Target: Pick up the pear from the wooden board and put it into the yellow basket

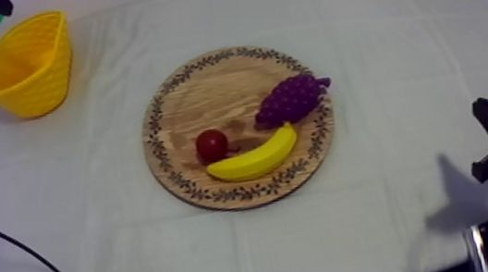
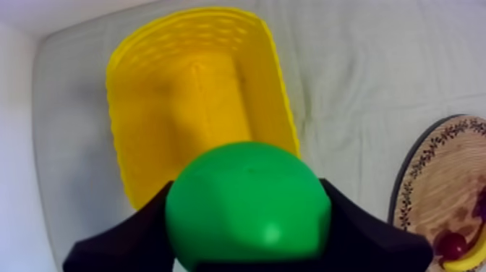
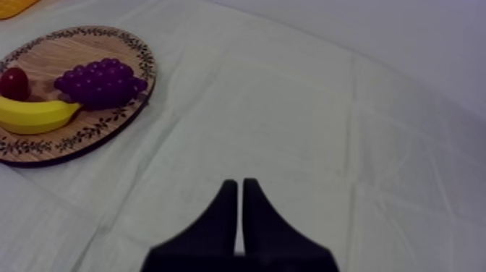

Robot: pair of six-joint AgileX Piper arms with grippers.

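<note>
Pear [image 2: 248, 195] clamped in left tool [image 2: 248, 221] over yellow basket [image 2: 145, 123], grapes [image 1: 291, 99], banana [image 1: 256, 157] on board [image 1: 195, 99], right tool [image 3: 240, 189] closed

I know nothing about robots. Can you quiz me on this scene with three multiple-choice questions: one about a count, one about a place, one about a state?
1. How many fruits lie on the wooden board? A) one B) three C) five
2. Where is the pear? A) on the board B) over the yellow basket C) on the floor
3. The right gripper is: A) shut on nothing B) wide open C) shut on a fruit
Answers: 1 B, grapes, banana and small red fruit lie there; 2 B, the left gripper holds it above the basket; 3 A, its fingers lie together as a wedge.
</note>
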